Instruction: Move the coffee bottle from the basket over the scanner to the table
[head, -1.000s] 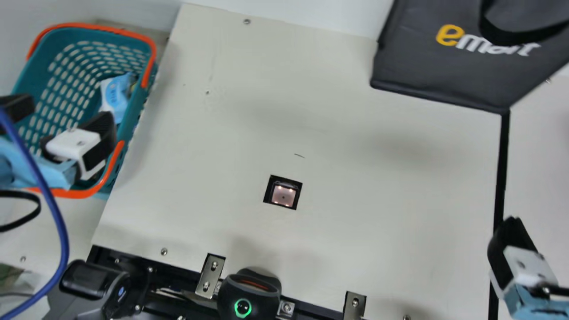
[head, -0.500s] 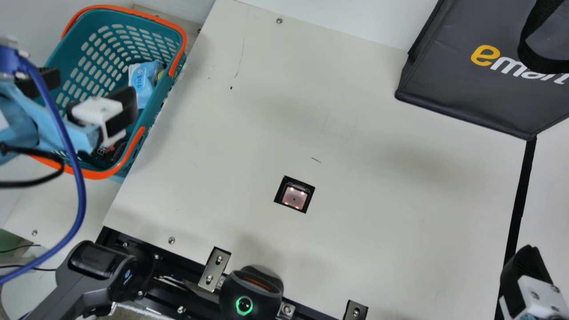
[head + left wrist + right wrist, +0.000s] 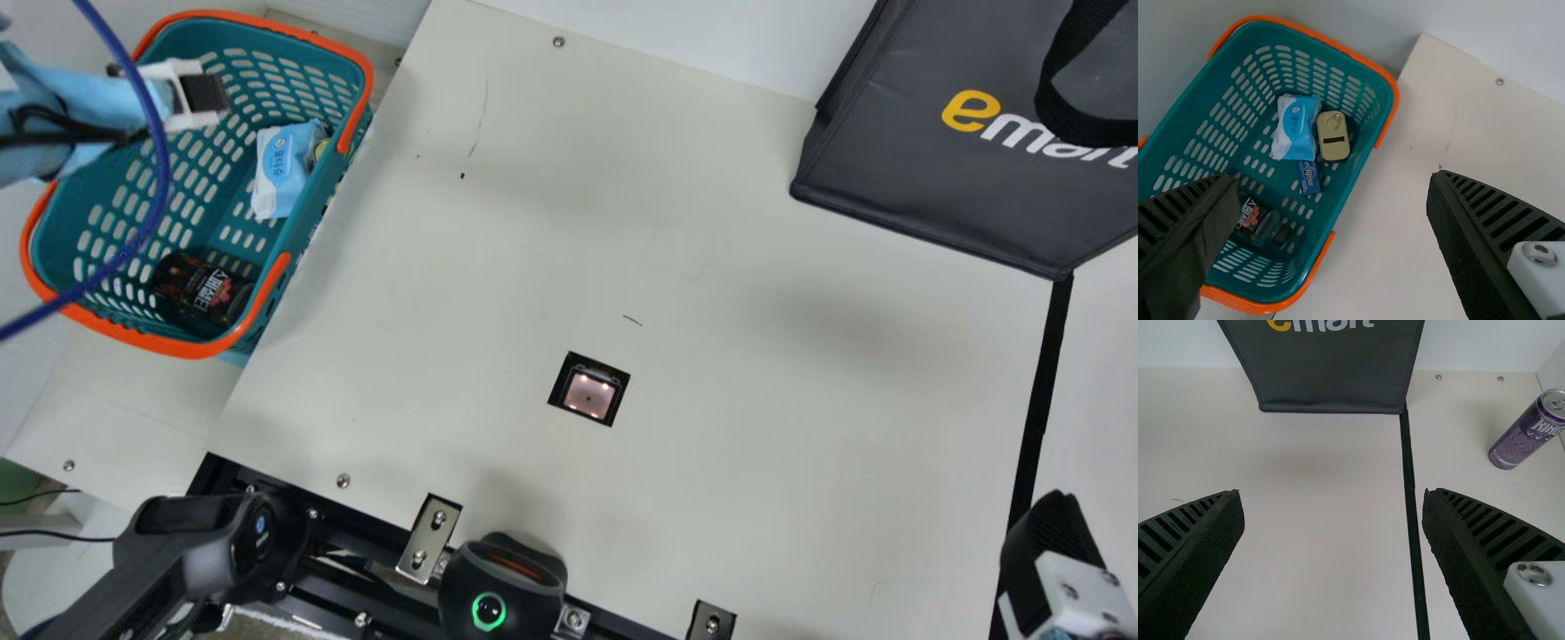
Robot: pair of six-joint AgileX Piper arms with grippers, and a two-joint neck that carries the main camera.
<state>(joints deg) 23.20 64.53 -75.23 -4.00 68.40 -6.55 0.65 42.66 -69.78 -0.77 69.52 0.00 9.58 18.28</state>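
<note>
Bottle: coffee bottle (image 3: 1250,213), inside basket (image 3: 267,24); lying on its side near the end closest to the robot; cap (image 3: 1281,235) toward the table-side wall.
Left gripper: (image 3: 1333,181) above the basket, well apart from the bottle; fingers spread wide, nothing between.
Step in hand: probably lining up for the pick; early in the task.
Approach: centre over the bottle before descending; turn to set one pad on each side of the body; keep both fingertips inside the orange rim.
Grip: best taken round the body, not the cap; firm but gentle, likely smooth and apt to roll; risk of pinching the wall or pressing the near finger onto the glassy side.
Neighbours: wipes (image 3: 1296,127), tin (image 3: 1333,135) and blue packet (image 3: 1309,177) farther along; leave undisturbed.
Lift: straight up, clear of the rim, before crossing.
Scanner: (image 3: 589,396) set in table (image 3: 765,409); pass above, code downward if possible; then lower softly beyond.
Right gripper: (image 3: 1331,495) over the table; empty, fingers apart; no use yet.
</note>
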